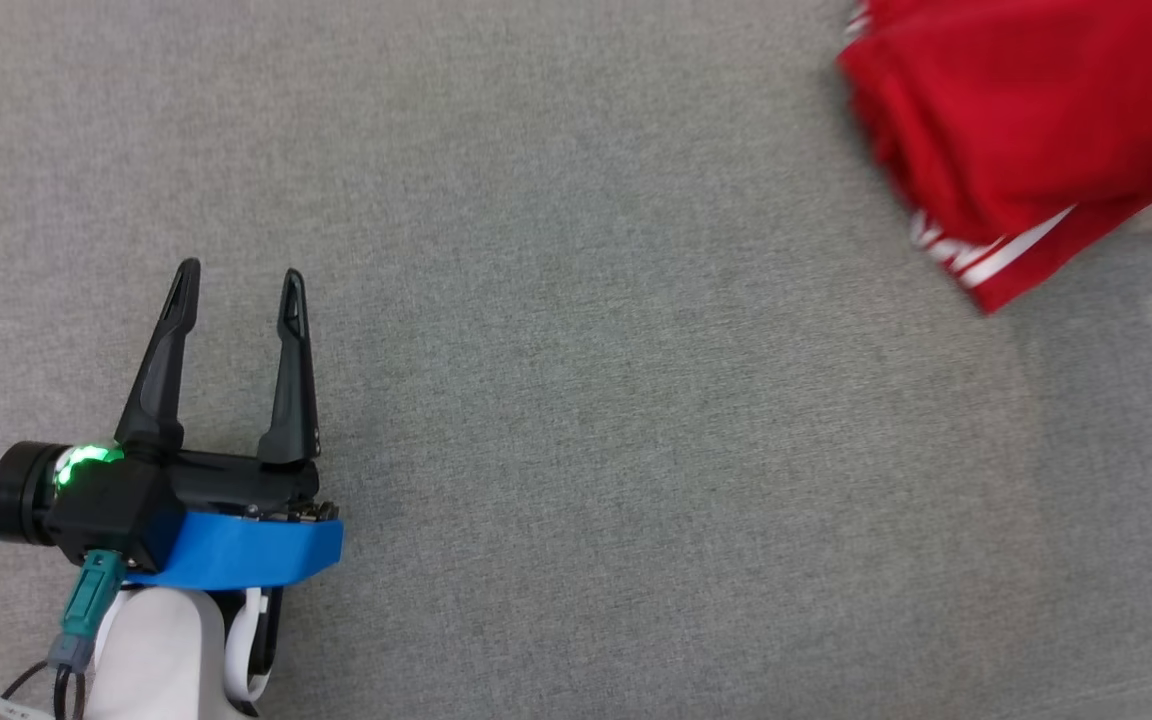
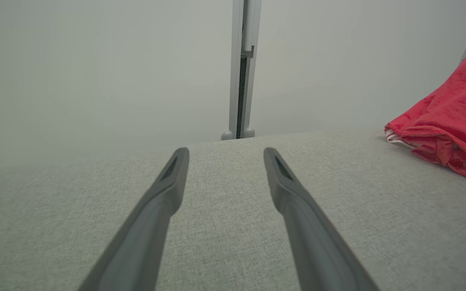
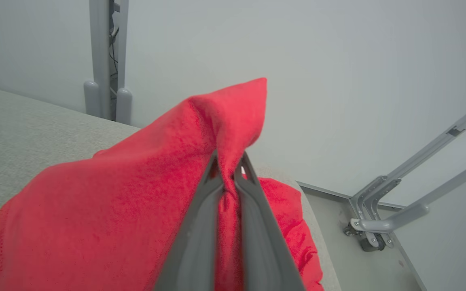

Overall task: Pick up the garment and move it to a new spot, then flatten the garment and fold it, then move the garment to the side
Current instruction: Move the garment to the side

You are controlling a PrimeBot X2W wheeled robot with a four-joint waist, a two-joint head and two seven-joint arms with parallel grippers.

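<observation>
Grey tabletop (image 1: 576, 450) bare; right gripper (image 3: 228, 171) pinching garment (image 1: 1026, 130) at edge.

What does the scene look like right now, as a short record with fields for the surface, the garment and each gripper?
surface: grey fabric-covered surface
garment: red with white stripes at one edge, at the upper right of the head view, bunched rather than flat
left gripper: open, over bare surface at the lower left, apart from the garment
right gripper: shut on a raised fold of the garment, cloth draping down on both sides of its fingers
task stage: garment gripped; not flattened or folded
</observation>
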